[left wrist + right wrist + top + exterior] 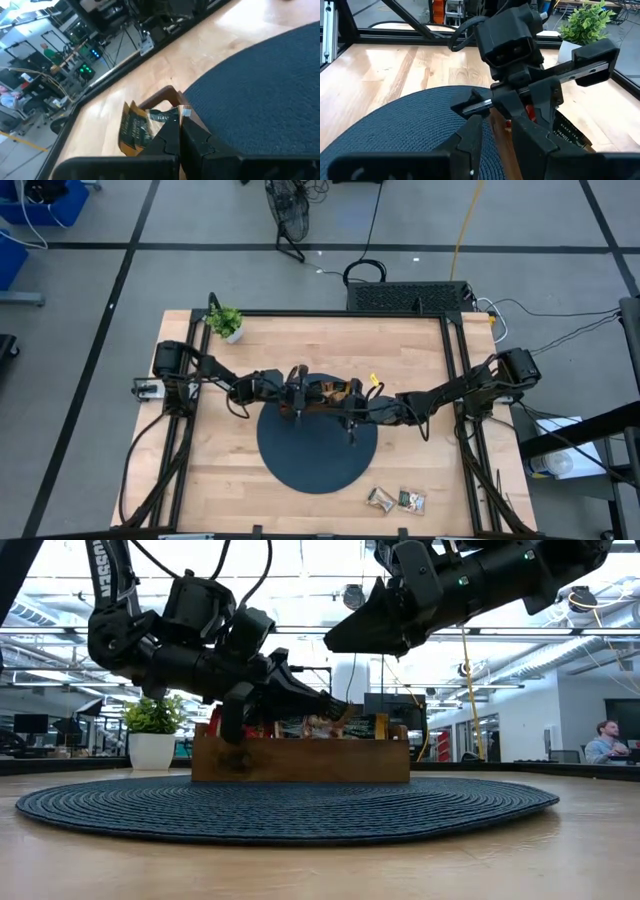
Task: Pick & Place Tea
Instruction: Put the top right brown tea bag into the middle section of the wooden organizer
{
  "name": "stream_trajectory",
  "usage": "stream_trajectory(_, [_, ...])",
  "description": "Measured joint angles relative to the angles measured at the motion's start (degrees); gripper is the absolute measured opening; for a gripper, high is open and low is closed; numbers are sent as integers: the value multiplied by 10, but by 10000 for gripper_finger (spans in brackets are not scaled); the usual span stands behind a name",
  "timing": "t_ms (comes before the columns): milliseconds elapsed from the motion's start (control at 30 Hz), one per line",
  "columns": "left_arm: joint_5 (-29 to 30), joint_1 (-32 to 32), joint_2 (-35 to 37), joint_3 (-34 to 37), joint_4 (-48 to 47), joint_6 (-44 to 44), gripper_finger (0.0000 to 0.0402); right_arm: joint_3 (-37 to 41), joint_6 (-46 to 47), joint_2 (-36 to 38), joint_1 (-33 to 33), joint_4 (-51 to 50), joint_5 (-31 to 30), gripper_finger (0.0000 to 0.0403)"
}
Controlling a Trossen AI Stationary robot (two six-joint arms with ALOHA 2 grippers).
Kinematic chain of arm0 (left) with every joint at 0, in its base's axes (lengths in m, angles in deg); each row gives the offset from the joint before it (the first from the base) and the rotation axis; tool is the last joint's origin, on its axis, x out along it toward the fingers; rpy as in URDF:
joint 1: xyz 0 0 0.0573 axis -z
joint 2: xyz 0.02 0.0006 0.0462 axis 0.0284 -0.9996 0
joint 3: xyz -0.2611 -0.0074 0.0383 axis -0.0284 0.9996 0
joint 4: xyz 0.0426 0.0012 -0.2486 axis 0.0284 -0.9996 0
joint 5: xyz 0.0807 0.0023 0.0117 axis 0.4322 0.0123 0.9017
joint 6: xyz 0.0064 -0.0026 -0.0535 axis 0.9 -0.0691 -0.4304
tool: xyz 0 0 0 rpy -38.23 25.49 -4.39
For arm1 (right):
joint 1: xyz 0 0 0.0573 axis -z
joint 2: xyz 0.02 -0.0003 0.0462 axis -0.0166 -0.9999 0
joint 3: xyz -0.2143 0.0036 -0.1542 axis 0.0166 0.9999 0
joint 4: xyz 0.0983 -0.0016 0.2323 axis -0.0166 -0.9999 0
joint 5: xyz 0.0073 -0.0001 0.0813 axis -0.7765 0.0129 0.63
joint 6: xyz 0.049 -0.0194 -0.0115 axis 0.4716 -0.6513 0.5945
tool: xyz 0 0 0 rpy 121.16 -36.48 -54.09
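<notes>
The brown wooden tray (336, 389) (300, 762) stands on the round dark mat (318, 458), with tea sachets inside it, among them a gold-and-dark-green one (134, 131), a red one (533, 113) and a dark one (568, 133). My left gripper (340, 707) (179, 129) reaches level over the tray from the table's left, shut on a beige tea sachet (162, 117). My right gripper (497, 145) (350, 637) hovers higher, over the tray's right end, open with nothing between its fingers. Two more sachets (381, 498) (411, 501) lie flat on the table near the front right. My left gripper pinches the beige sachet between its two shut fingers. A pale corner (186, 113) sticks out just past the fingertips. The fingers come nearly level from the table's left, slanting slightly down. The sachet's lower part is among the others in the tray; the fingers hide the exact spot.
A small green potted plant (226, 322) (152, 730) stands at the table's far left. Black frame rails (455, 370) run along the table's sides. A person sits in the room beyond the table (606, 743).
</notes>
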Motion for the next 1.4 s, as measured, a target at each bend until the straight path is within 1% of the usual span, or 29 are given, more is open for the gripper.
stream_trajectory(100, [7,4,0,1,4,0,3,0,0,0,0,-2,9,90])
stream_trajectory(200, [33,10,5,1,0,4,4,0,0,0,0,-2,17,89])
stream_trajectory(267, [37,13,5,1,-5,8,3,0,0,0,0,-2,26,89])
stream_trajectory(367, [42,19,5,1,-5,20,5,0,0,0,0,-2,26,89])
stream_trajectory(500, [82,26,5,1,-26,33,4,0,0,0,0,-2,26,89])
stream_trajectory(600, [87,27,5,1,-43,25,4,0,0,0,0,-2,27,89])
stream_trajectory(767, [109,33,5,2,-40,10,27,0,0,0,0,-2,27,89])
stream_trajectory(867, [137,43,5,2,-23,-7,37,0,0,0,0,-1,27,89])
stream_trajectory(1000, [183,62,5,2,-23,-18,46,0,0,0,0,-1,27,89])
stream_trajectory(1133, [237,87,18,2,-24,-17,47,0,0,0,0,-1,27,89])
stream_trajectory(1300, [321,115,61,2,-22,-45,43,0,0,0,0,0,27,89])
stream_trajectory(1400, [372,126,96,2,-39,-63,51,0,0,0,0,0,27,89])
